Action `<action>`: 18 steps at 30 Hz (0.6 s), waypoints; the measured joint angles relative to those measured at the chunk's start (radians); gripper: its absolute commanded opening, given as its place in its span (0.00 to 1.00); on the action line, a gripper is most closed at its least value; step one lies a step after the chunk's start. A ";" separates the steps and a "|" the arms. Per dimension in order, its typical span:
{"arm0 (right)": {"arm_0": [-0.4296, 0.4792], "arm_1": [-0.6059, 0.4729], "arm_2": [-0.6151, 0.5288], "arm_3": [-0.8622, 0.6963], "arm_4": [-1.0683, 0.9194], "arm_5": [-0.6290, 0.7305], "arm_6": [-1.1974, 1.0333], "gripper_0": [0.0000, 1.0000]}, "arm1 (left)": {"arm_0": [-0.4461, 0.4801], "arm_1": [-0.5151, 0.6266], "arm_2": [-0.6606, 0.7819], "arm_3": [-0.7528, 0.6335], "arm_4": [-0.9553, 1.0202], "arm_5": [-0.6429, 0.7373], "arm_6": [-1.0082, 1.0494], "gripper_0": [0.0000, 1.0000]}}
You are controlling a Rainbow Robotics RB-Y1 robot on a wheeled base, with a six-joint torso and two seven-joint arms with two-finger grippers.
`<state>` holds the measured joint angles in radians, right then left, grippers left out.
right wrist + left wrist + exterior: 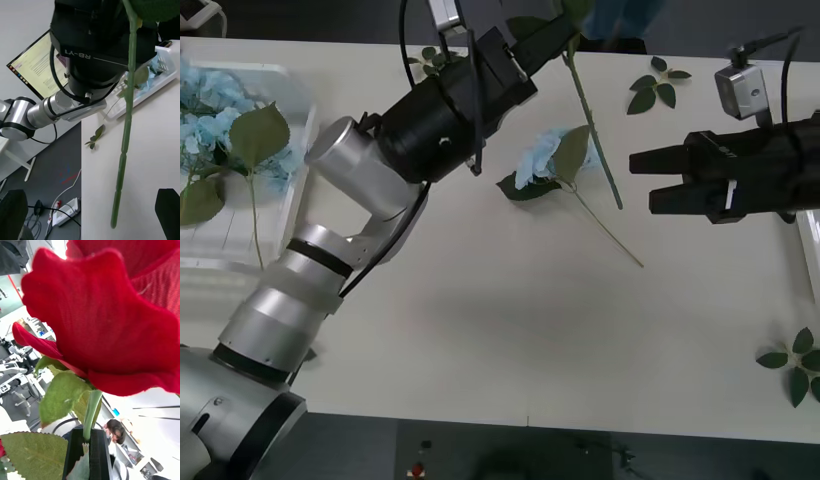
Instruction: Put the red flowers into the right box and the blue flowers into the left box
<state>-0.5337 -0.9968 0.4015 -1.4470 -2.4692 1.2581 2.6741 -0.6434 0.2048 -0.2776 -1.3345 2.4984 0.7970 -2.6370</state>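
You had blue flowers [220, 120] already in the left box [290, 85]; one blue flower [542, 155] lay on the table [480, 330], between both claws. Your left claw [89, 450] pinched a red rose [108, 315] by its stem [126, 127], which hung just ahead of your spread, empty right claw [640, 180].

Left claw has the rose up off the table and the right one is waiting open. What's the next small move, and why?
Probably a handover: ease the right claw in around the hanging stem of the red rose. The left claw is shut on that stem just under the bloom, far from the right box, while the right claw waits open beside the stem's lower end.
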 measured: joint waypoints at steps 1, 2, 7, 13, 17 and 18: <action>0.000 0.011 0.000 0.000 0.011 -0.012 0.000 1.00 | 0.000 -0.001 -0.006 0.000 0.000 0.000 0.000 0.00; 0.000 0.022 0.000 0.000 0.021 -0.021 0.000 1.00 | 0.000 -0.001 -0.014 0.000 0.000 0.000 0.000 0.00; 0.000 0.074 0.000 0.000 0.061 -0.056 0.000 1.00 | 0.000 -0.001 -0.041 0.000 0.000 0.000 0.000 0.00; 0.000 0.135 0.000 0.000 0.090 -0.088 0.000 1.00 | 0.000 -0.001 -0.046 0.002 0.000 0.000 0.000 0.00; 0.000 0.172 0.000 0.000 0.116 -0.106 0.000 1.00 | 0.000 -0.001 -0.046 0.005 0.000 0.000 0.000 0.00; 0.000 0.180 0.000 0.000 0.120 -0.110 0.000 1.00 | 0.000 -0.001 -0.046 0.005 0.000 0.000 0.000 0.00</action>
<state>-0.5337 -0.8164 0.4015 -1.4471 -2.3492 1.1483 2.6741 -0.6434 0.2040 -0.3232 -1.3298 2.4984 0.7970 -2.6371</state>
